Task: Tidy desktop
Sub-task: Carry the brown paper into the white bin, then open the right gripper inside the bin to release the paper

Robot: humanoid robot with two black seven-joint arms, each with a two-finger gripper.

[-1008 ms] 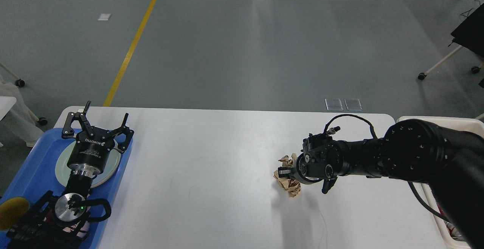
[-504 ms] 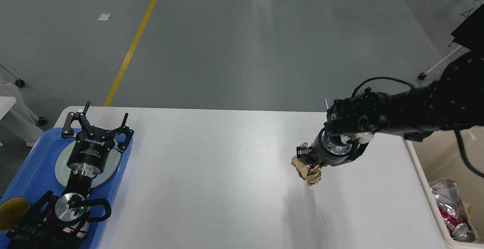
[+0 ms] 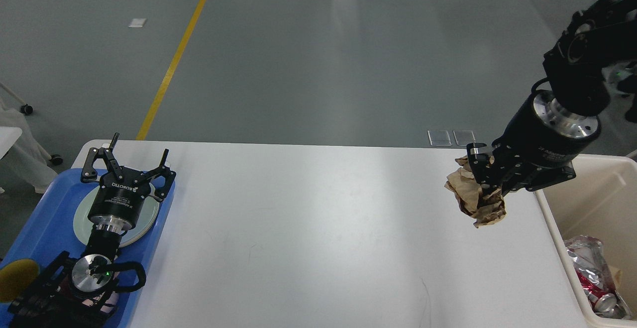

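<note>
Now our right hand [image 3: 485,178] is clenched on a crumpled brown paper ball [image 3: 475,198], raised above the right end of the white bench [image 3: 308,218]. We should carry it fully over the cream bin [image 3: 592,203] before releasing. Our left hand [image 3: 130,164] rests released over the blue tray [image 3: 45,223].

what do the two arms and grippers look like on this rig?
Both arms are black. The left gripper has a round black body with white "ROBOTIQ" lettering, thin linked black fingers, a silver wrist ring and a silver disc with a small green light lower down. The right gripper is black too, with small white lettering, a silver flange and a black cable loop.
</note>
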